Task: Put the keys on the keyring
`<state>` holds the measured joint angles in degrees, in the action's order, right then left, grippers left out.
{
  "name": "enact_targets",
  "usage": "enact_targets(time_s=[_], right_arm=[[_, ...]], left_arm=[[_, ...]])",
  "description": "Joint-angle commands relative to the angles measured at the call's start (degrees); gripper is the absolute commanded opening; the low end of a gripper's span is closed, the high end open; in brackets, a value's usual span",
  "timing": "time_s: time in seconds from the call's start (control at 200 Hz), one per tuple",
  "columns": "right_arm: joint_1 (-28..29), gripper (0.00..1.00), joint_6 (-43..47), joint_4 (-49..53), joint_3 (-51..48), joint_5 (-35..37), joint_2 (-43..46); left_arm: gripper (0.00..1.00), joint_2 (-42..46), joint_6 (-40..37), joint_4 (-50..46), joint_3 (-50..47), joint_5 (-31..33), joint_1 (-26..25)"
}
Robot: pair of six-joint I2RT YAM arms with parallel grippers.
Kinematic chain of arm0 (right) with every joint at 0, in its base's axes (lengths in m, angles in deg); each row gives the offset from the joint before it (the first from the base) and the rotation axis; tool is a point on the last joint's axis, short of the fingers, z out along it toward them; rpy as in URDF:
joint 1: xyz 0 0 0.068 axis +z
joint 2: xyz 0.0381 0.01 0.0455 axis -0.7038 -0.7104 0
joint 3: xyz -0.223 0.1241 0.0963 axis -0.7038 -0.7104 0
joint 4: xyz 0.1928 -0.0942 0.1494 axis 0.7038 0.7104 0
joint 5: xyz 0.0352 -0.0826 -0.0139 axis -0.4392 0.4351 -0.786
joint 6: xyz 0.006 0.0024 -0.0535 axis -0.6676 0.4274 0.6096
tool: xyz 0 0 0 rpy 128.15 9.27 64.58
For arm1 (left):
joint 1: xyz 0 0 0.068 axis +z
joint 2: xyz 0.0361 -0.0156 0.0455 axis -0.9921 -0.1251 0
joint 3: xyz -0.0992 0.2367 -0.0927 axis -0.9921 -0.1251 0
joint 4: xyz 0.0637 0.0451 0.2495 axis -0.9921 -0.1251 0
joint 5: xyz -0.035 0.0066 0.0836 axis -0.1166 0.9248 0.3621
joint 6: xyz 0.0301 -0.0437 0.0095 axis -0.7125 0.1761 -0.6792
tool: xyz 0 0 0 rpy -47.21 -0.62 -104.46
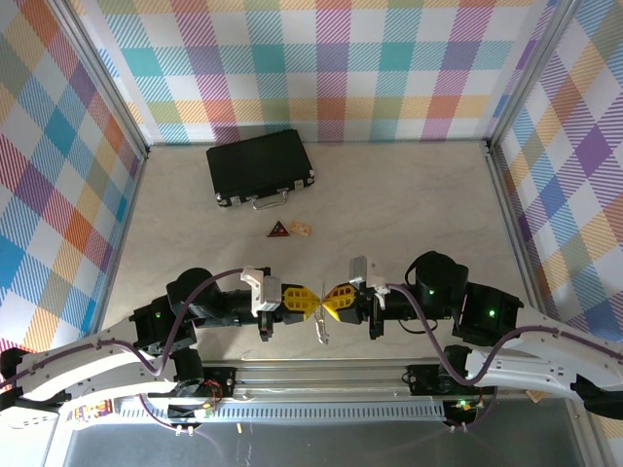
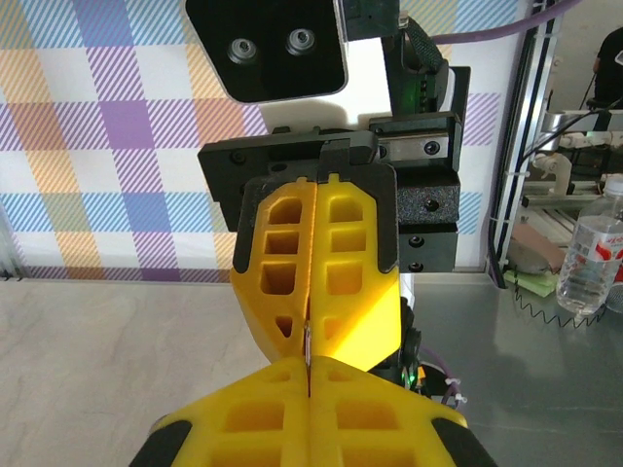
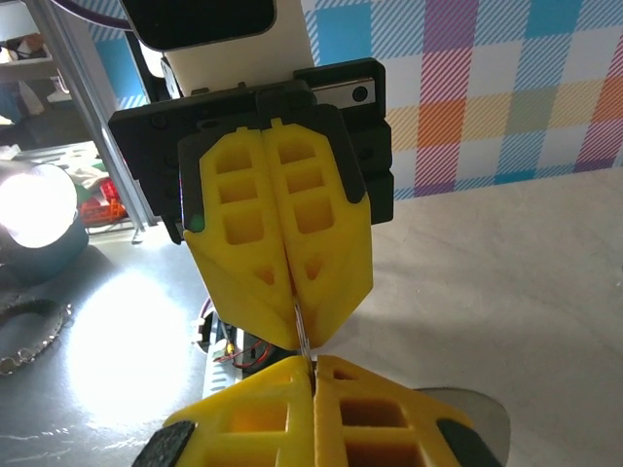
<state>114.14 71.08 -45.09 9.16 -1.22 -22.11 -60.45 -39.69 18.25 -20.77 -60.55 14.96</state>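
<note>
Yellow fingertips of the left gripper (image 2: 310, 379) sit closest to the lens in the left wrist view, jaws pressed together. A thin silver sliver runs from their seam into the seam of the right gripper (image 2: 313, 326) facing them, whose jaws are likewise together. Both seem clamped on the keyring (image 1: 321, 331), which from above shows as a slim silver loop hanging under the meeting tips. That spot is well apart from the black case (image 1: 260, 170), on its side toward the arm bases. I cannot make out a key on the loop or anywhere on the bench (image 1: 419, 195).

Risks, as I judge them:
- The two grips share very little wire, tip against tip. Any uneven pull or twist could slide the wire out of one pair of jaws and leave the loop swinging from the other.
- If both let go, the loop would drop to the bench on the arms' side of the case.
- The fingertips are nearly touching, so a small inward move could knock them together and jolt the ring loose.
- With no key located, threading cannot be checked from here.

Count:
- two grippers
- one keyring
- one black case
- one dark-red triangle (image 1: 279, 231) and one tan chip (image 1: 300, 229), both just in front of the case, between it and the grippers
- keys seen for certain: none
</note>
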Motion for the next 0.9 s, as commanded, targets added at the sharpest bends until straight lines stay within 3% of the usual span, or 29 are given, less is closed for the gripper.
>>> enact_targets(time_s=[0.0,0.095,0.215,0.28,0.515,0.895], right_arm=[[0.3,0.0,0.5,-2.5,-0.8,0.0,0.2],[0.3,0.0,1.6,-2.4,-1.4,0.3,0.9],[0.3,0.0,3.2,-2.1,-1.9,-0.3,1.9],[0.3,0.0,3.8,-2.5,-2.0,-1.7,2.4],[0.3,0.0,4.8,-4.9,-2.2,-7.7,2.3],[0.2,0.0,7.4,-8.2,-3.3,-9.8,2.1]], left_arm=[[0.0,0.2,-1.5,-0.8,1.0,-0.4,-0.3],[0.0,0.1,-1.5,-2.4,1.4,-0.7,-0.3],[0.21,0.0,-2.0,-6.9,4.4,-3.1,-0.3],[0.28,0.4,-2.1,-8.0,5.2,-3.5,-0.3],[0.3,0.8,-2.0,-9.2,5.4,-4.5,-0.3],[0.3,0.1,0.1,-6.4,5.9,-8.1,-0.3]])
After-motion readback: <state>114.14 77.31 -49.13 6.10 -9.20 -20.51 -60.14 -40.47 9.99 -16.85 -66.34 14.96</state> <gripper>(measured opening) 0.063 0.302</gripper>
